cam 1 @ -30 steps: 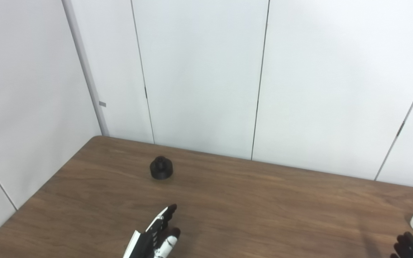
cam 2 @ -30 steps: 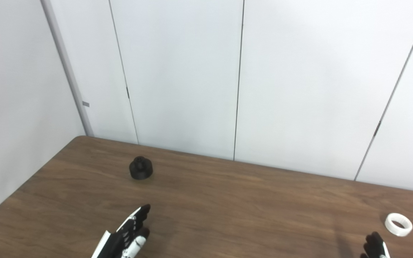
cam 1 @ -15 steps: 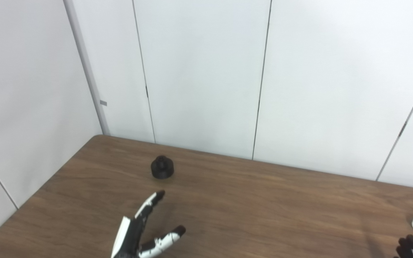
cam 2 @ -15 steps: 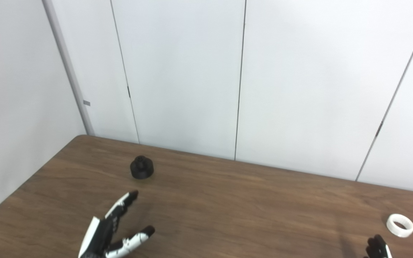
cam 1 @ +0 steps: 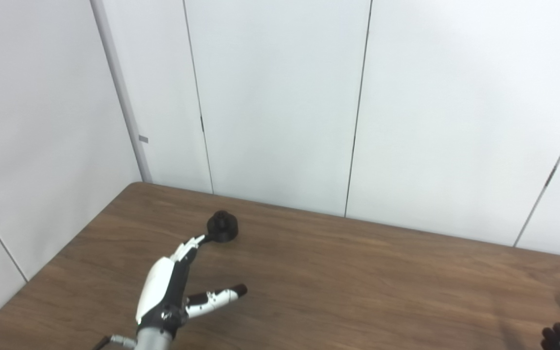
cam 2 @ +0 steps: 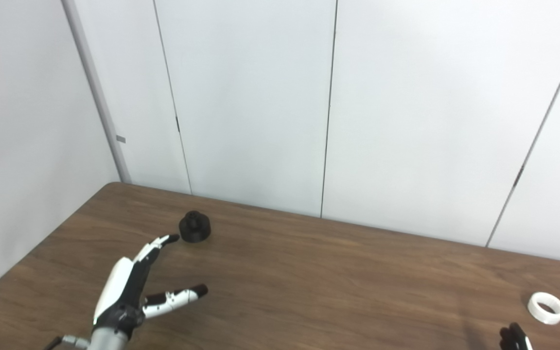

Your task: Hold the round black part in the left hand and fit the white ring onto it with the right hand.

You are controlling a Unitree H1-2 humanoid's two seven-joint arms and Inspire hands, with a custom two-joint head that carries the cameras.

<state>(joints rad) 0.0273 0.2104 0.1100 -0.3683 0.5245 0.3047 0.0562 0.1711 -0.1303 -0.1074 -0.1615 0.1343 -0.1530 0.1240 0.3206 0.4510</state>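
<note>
The left hand (cam 2: pixel 129 287) is held over the table (cam 2: pixel 333 277) with fingers (cam 2: pixel 156 245) spread and empty, their tips just short of the round black part (cam 2: pixel 194 227), which stands near the far left edge. At the far right, the white ring (cam 2: pixel 546 307) lies flat, close beyond the right hand (cam 2: pixel 514 338), whose fingertips alone are seen; its state cannot be told.

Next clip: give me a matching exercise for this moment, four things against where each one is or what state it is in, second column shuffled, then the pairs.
Things
1. round black part
2. white ring
3. left hand
4. right hand

Places or states
A. only fingertips showing at the bottom edge
B. open, fingers spread, reaching forward
C. lying on the table near its right edge
D. standing near the far left corner

Pairs: 1-D, 2-C, 3-B, 4-A
</note>
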